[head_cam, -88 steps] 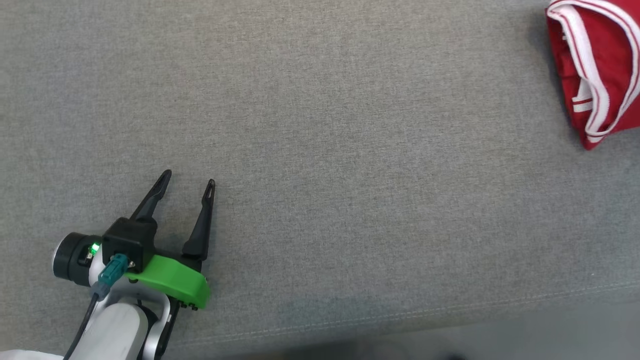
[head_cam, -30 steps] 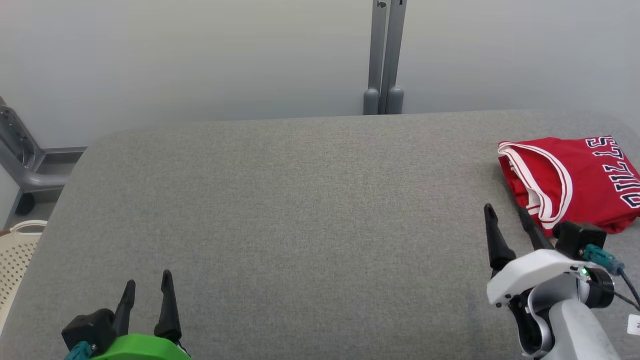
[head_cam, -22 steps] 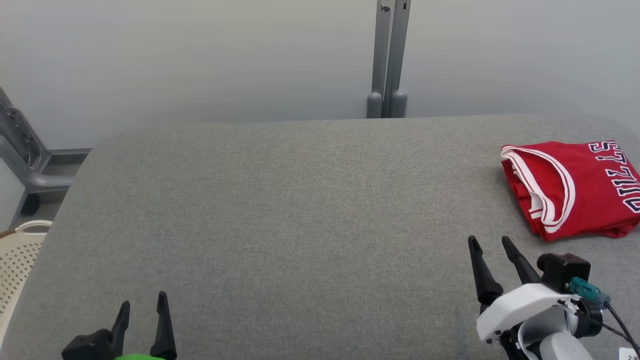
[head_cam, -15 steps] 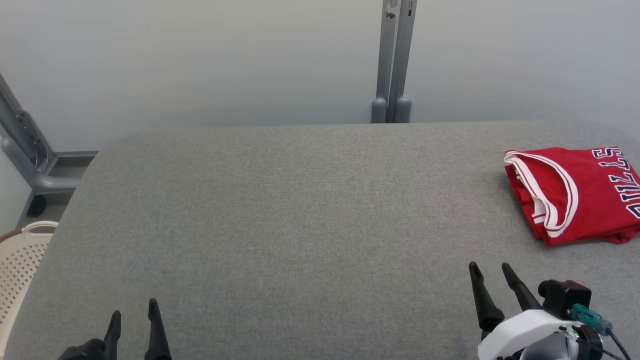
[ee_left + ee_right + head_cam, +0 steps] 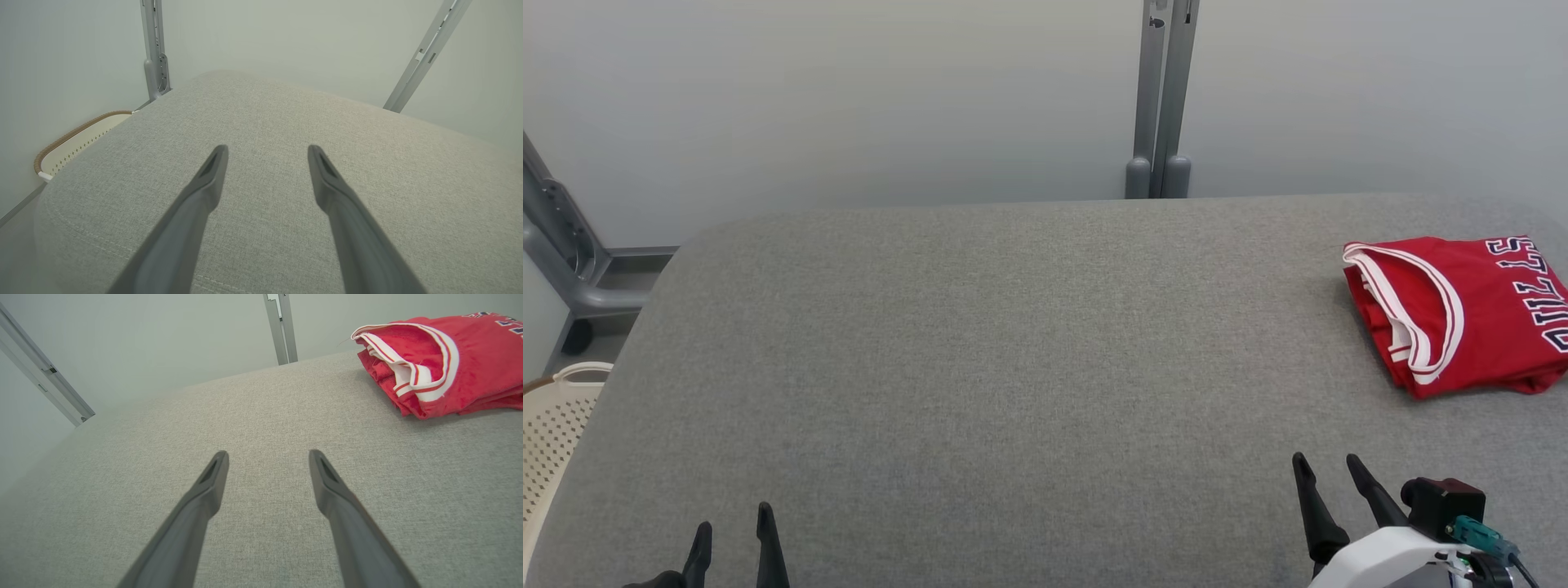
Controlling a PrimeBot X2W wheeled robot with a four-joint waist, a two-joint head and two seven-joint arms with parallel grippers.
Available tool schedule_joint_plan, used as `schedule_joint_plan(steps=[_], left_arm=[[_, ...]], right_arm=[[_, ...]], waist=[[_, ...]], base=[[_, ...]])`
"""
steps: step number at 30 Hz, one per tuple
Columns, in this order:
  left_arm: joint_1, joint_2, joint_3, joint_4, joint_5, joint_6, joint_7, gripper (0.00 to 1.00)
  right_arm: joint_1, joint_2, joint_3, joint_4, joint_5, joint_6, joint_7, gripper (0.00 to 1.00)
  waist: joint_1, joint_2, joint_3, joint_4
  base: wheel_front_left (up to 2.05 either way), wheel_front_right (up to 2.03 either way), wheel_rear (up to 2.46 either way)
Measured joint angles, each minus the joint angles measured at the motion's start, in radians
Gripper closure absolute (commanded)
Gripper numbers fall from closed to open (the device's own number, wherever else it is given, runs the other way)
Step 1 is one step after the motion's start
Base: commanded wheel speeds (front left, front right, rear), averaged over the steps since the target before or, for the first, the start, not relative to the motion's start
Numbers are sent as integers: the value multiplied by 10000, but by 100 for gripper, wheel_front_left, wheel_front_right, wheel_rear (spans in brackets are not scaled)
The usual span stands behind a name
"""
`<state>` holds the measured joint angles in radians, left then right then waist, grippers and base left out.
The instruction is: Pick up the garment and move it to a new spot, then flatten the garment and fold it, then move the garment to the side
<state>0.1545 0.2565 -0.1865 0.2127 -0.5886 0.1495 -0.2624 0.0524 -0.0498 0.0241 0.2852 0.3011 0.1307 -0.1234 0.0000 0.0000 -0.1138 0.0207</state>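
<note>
A folded red garment [image 5: 1462, 314] with white trim and dark lettering lies at the right edge of the grey padded table [image 5: 1013, 367]; the right wrist view shows the garment [image 5: 445, 363] at upper right. My right gripper [image 5: 1325, 475] stands open near the table's front right, well short of the garment, nothing between its fingers [image 5: 208, 486]. At the front left, my left gripper [image 5: 732, 527] is open and empty too, its fingers [image 5: 327, 179] over bare table.
A cream perforated basket [image 5: 551, 420] sits off the table's left edge, also in the left wrist view [image 5: 77, 141]. A grey metal post [image 5: 1160, 98] rises behind the table against the pale wall. A grey frame [image 5: 560, 253] stands at far left.
The head camera has tilted up and turned, so the whole table and wall came into view. Both grippers have drawn back toward the bottom edge. The garment lies as before.
</note>
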Motion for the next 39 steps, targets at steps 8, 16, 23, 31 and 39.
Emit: schedule_joint_plan(steps=[8, 16, 23, 31, 39], left_arm=[[-1, -96, 94, 73, 153, -174, 0, 0], [-16, -165, 184, 132, 267, -270, 0, 0], [47, -307, 130, 387, 268, -305, 58, 100], [36, -527, 259, 527, -619, -500, 408, 100], [-244, -677, 474, 533, -1710, -736, 736, 100]], right_arm=[[31, 0, -50, -10, -63, 0, 46, 0], [33, 0, -67, -50, -90, 0, 73, 0], [125, 42, -113, 186, -136, 0, 77, 100], [209, 65, -311, 313, 986, 0, 355, 100], [164, 63, -479, 142, 2351, 0, 575, 100]], waist=[[0, 0, 44, -14], [0, 0, 105, -36], [0, 0, 127, -48], [0, 0, 186, -58], [0, 0, 252, -68]], base=[[0, 0, 0], [0, 0, 0], [0, 0, 0], [0, 0, 0], [0, 0, 0]])
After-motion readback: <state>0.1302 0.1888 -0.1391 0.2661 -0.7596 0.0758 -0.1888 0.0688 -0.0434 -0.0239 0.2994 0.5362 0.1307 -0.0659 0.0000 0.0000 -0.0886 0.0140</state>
